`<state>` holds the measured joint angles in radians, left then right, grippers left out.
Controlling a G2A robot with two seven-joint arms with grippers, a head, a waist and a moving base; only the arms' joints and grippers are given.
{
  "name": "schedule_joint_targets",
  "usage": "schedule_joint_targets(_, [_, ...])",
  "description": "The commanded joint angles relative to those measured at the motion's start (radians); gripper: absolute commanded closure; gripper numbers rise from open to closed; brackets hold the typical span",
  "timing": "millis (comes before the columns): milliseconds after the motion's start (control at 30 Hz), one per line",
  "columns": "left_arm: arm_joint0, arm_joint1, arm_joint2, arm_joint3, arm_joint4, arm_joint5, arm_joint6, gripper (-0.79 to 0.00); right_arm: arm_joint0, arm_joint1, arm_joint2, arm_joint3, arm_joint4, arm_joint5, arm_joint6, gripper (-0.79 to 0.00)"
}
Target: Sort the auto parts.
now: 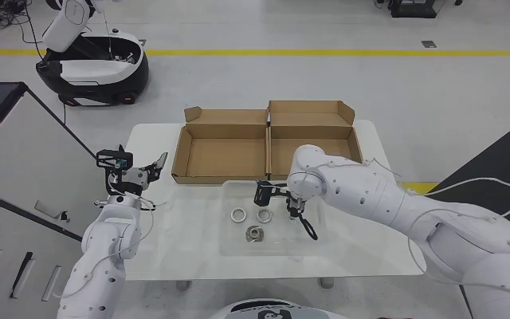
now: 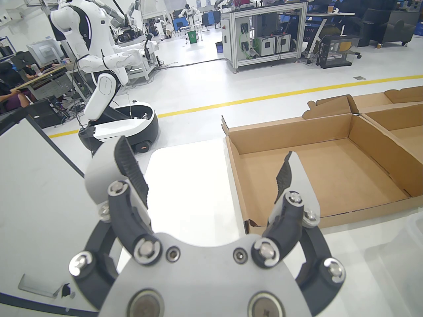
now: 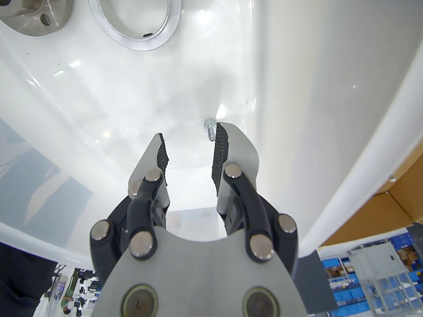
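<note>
Inside the shallow white tray (image 3: 297,100), the right claw (image 3: 191,131) points down at the tray floor with its fingers apart and nothing held between them. A small silver bolt (image 3: 210,130) lies on the floor at the tip of one finger, just on that finger's inner side. I cannot tell whether the two touch. Ahead of this claw, well beyond the bolt, a flat metal ring (image 3: 174,4) lies on the tray floor. Just beside the ring, farther out to the side, sits a flanged hub (image 3: 36,8) with bolt holes in its rim. In the top view a second ring (image 1: 237,214) lies past the first, farther again from the right claw. Behind this claw, outside the tray wall, is the corner of a cardboard box (image 3: 396,206).

The left claw (image 2: 205,146) hangs above the white table (image 2: 185,179), well apart from the tray. Its fingers are spread wide and hold nothing. In front of it and off to one side stands an open, shallow cardboard box (image 2: 330,173) with bare walls and floor. A second box (image 2: 403,126) of the same kind stands against the first, on the side farther from the left claw.
</note>
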<state>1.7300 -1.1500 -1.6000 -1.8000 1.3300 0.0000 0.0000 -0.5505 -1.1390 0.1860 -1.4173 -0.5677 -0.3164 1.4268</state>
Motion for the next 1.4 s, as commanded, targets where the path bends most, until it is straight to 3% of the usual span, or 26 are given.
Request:
schedule_joint_targets(0, [0.000, 0.000, 0.000, 0.000, 0.000, 0.000, 0.000, -0.785, -0.004, -0.001, 0.004, 0.002, -0.006, 0.004, -0.003, -0.339])
schedule_joint_targets(733, [0.000, 0.000, 0.000, 0.000, 0.000, 0.000, 0.000, -0.785, -0.053, 0.001, 0.051, 0.021, -0.071, 0.002, -0.032, -0.345])
schedule_joint_targets(1200, [0.000, 0.000, 0.000, 0.000, 0.000, 0.000, 0.000, -0.785, -0.069, -0.007, 0.078, 0.037, -0.070, -0.020, -0.025, -0.289])
schedule_joint_targets(1367, [0.000, 0.000, 0.000, 0.000, 0.000, 0.000, 0.000, -0.785, -0.073, -0.010, 0.086, 0.045, -0.072, -0.024, -0.023, -0.222])
